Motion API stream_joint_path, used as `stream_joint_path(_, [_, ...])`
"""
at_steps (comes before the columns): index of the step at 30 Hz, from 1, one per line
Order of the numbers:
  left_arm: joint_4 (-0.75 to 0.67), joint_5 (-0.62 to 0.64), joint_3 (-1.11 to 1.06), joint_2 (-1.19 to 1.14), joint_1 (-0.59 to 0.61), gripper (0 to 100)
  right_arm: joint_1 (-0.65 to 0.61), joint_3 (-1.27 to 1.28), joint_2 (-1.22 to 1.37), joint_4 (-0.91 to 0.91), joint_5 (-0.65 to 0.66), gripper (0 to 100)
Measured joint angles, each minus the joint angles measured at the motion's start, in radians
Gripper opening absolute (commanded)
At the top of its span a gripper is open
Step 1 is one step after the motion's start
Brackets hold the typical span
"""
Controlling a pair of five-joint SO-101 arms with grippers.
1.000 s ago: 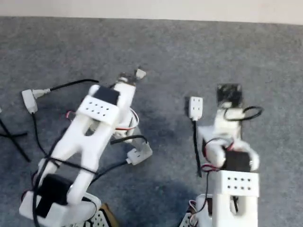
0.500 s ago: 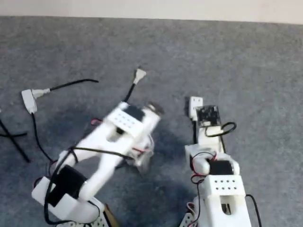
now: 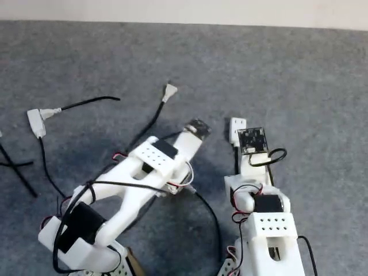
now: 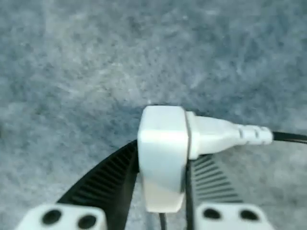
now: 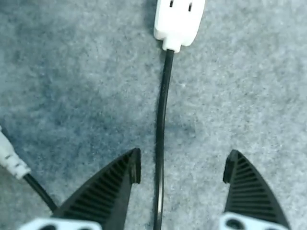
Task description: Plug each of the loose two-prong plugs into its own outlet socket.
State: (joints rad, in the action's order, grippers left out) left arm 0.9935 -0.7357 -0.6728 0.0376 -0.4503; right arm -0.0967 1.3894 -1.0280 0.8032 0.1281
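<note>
Between left jaws: outlet socket (image 4: 162, 158), plug (image 4: 216, 136) inserted.

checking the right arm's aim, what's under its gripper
A black cord on the carpet, running under the open right gripper to a white outlet socket. The gripper's body hides its other end.

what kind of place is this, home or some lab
Probably a robotics test bench, not a home: a left arm and right arm side by side on a grey felt-like mat, a loose plug lying out and a socket in the left gripper.
</note>
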Motion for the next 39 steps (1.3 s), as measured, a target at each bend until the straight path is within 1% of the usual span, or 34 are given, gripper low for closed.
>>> stream_joint_path(5, [-0.002, -0.014, 0.000, 0.000, 0.018, 0, -0.002, 0.000, 0.000, 0.000, 0.000, 27.1])
stream_joint_path(7, [0.012, -0.034, 0.000, 0.000, 0.049, 0, -0.002, 0.000, 0.000, 0.000, 0.000, 27.1])
stream_joint_path(9, [0.040, -0.044, 0.017, 0.000, 0.104, 0, -0.002, 0.000, 0.000, 0.000, 0.000, 27.1])
stream_joint_path(12, [0.097, -0.074, 0.091, -0.003, 0.236, 0, -0.002, 0.000, 0.000, 0.000, 0.000, 27.1])
stream_joint_path(19, [0.167, -0.164, 0.362, -0.029, 0.620, 0, -0.002, 0.000, 0.000, 0.000, 0.000, 27.1])
stream_joint_path(23, [0.192, -0.187, 0.545, -0.143, 0.787, 0, -0.002, 0.000, 0.000, 0.000, 0.000, 27.1])
stream_joint_path(27, [0.236, -0.190, 0.772, -0.331, 0.916, 0, -0.002, 0.000, 0.000, 0.000, 0.000, 27.1])
stream_joint_path(30, [0.301, -0.190, 0.956, -0.499, 0.964, 0, -0.002, 0.000, 0.000, 0.000, 0.000, 27.1])
stream_joint_path(36, [0.433, -0.190, 1.286, -0.807, 0.973, 1, -0.002, 0.000, 0.000, 0.000, 0.000, 27.1])
stream_joint_path(37, [0.453, -0.190, 1.333, -0.847, 0.973, 3, -0.002, 0.000, 0.000, 0.000, 0.000, 27.1])
stream_joint_path(39, [0.494, -0.190, 1.427, -0.913, 0.971, 12, -0.002, 0.000, 0.000, 0.000, 0.000, 27.1])
